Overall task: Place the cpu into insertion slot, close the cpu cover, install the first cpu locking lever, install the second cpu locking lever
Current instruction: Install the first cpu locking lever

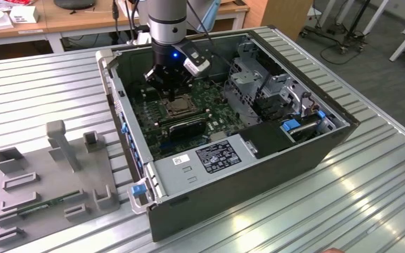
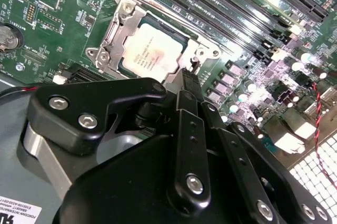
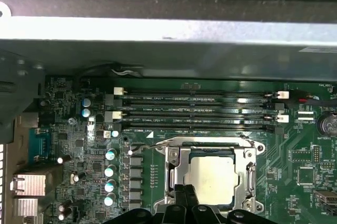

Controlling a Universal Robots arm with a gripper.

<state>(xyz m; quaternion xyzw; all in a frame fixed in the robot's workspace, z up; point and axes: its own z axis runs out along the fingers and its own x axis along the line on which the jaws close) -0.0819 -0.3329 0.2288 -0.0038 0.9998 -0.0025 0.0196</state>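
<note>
Pale silvery chip (image 2: pixel 152 50), perhaps faintly pink-tinged, within a shiny silver cover (image 2: pixel 120 29); green circuit board (image 3: pixel 295 145) striped by black memory slots (image 3: pixel 200 112); matte black pincer (image 2: pixel 187 79); ribbed silver-grey bench (image 1: pixel 40 89).

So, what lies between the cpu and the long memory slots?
In the first wrist view, going from the cpu: an edge of the cpu cover, then green board, then the memory slots.
</note>
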